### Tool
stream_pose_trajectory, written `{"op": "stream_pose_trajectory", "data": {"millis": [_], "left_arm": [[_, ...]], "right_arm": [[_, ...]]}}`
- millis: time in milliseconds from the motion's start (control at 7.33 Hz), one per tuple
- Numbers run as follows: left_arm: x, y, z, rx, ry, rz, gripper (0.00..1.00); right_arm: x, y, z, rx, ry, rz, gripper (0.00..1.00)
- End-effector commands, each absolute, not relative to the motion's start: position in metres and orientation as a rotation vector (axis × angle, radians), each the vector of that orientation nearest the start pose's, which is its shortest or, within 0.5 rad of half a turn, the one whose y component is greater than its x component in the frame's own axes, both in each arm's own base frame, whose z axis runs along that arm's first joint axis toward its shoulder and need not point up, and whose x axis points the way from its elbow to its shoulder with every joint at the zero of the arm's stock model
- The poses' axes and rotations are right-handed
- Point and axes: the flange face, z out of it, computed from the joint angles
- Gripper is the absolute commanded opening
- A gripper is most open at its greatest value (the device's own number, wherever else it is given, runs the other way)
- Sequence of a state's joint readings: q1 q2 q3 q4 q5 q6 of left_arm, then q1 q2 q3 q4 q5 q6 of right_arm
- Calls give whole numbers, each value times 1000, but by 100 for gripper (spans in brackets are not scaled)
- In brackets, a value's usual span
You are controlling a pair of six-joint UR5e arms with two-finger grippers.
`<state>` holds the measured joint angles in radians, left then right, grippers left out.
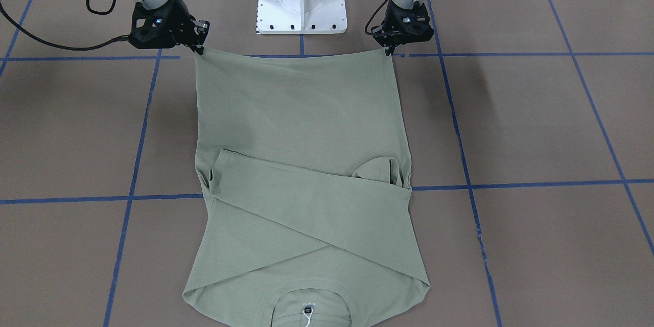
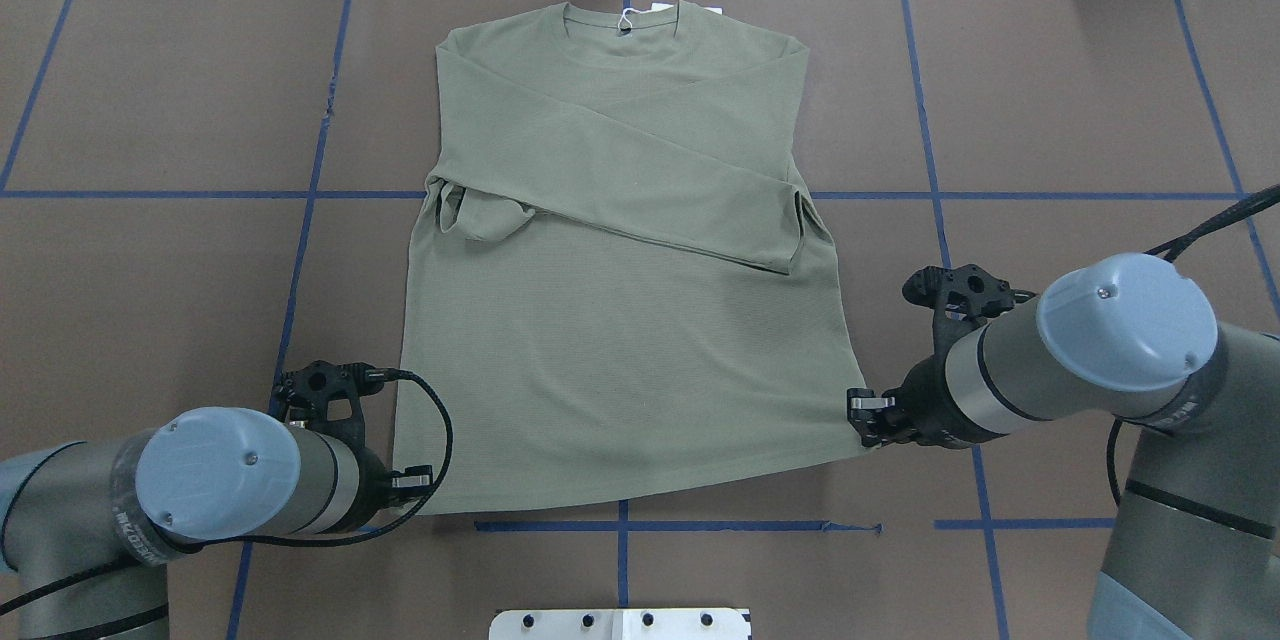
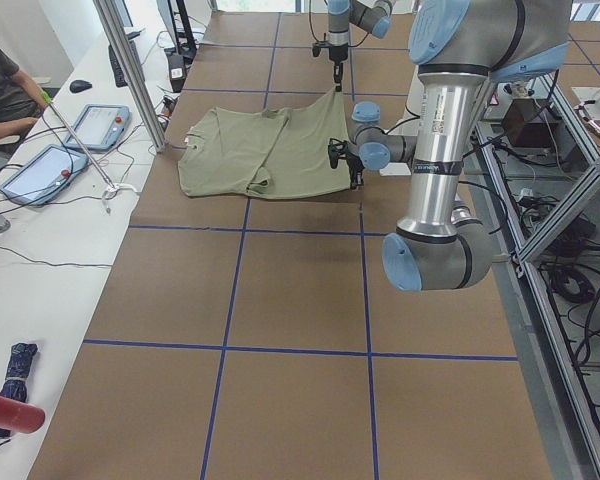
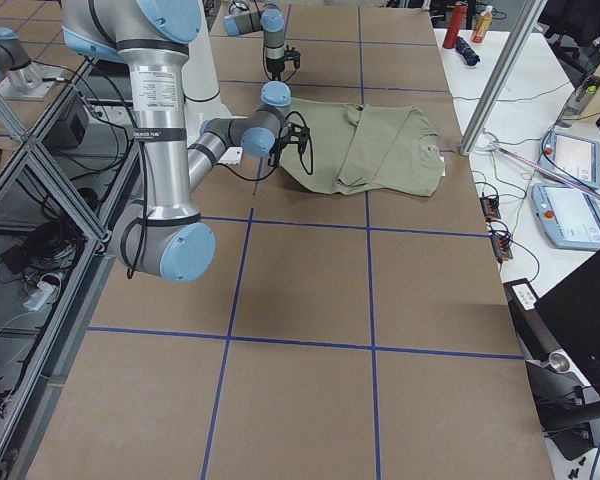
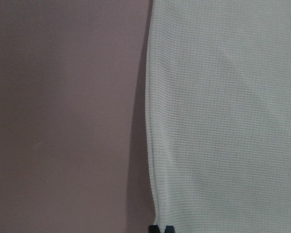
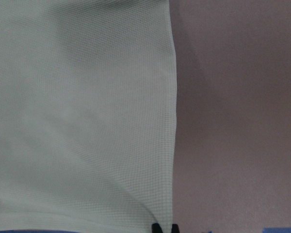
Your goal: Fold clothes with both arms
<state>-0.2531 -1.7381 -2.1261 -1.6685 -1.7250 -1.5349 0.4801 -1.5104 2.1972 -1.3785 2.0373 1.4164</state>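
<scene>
The shirt (image 2: 620, 320) lies on the table (image 2: 150, 270) with its hem end lifted. In the overhead view its collar (image 2: 622, 25) is at 12 o'clock and its hem (image 2: 620, 478) is at 6 o'clock. Both sleeves (image 2: 640, 190) are crossed over the chest.

The left gripper (image 2: 418, 483) pinches the hem corner at 7 o'clock. The right gripper (image 2: 862, 417) pinches the corner at 5 o'clock. Both are closed tight on the cloth, but each holds only a tiny bit of the edge.

That is the worry. If the arms pull up fast, a corner could slip out and that side would drop. If one arm goes quicker than the other toward 12 o'clock, the fold would land crooked. The right corner sits a bit closer to 12 o'clock than the left one. The crossed sleeves are loose too, and a tug could slide them out of place.
</scene>
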Motion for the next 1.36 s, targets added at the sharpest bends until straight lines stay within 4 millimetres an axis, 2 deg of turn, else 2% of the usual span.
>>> {"op": "stream_pose_trajectory", "data": {"millis": [0, 273, 409, 545, 682, 818, 955, 1091, 1227], "left_arm": [[432, -226, 284, -31, 839, -125, 0], [395, -187, 241, -65, 837, -66, 0], [387, -173, 232, -79, 845, -42, 0], [390, -173, 223, -80, 863, -38, 0], [398, -174, 209, -76, 894, -30, 0], [404, -183, 206, -61, 898, -41, 0], [396, -217, 204, -13, 899, -87, 0], [385, -256, 198, 73, 899, -78, 0], [378, -294, 207, 97, 869, -107, 0]], "right_arm": [[-327, -263, 309, -240, -983, 61, 0], [-299, -235, 302, -362, -1006, -2, 0], [-296, -228, 301, -401, -1010, -23, 0], [-299, -228, 300, -403, -1015, -31, 0], [-302, -241, 305, -378, -1010, -1, 0], [-305, -287, 317, -327, -1008, 86, 0], [-308, -322, 325, -277, -1006, 130, 0], [-313, -346, 317, -186, -1016, 126, 0], [-316, -373, 316, -133, -1009, 166, 0]]}}
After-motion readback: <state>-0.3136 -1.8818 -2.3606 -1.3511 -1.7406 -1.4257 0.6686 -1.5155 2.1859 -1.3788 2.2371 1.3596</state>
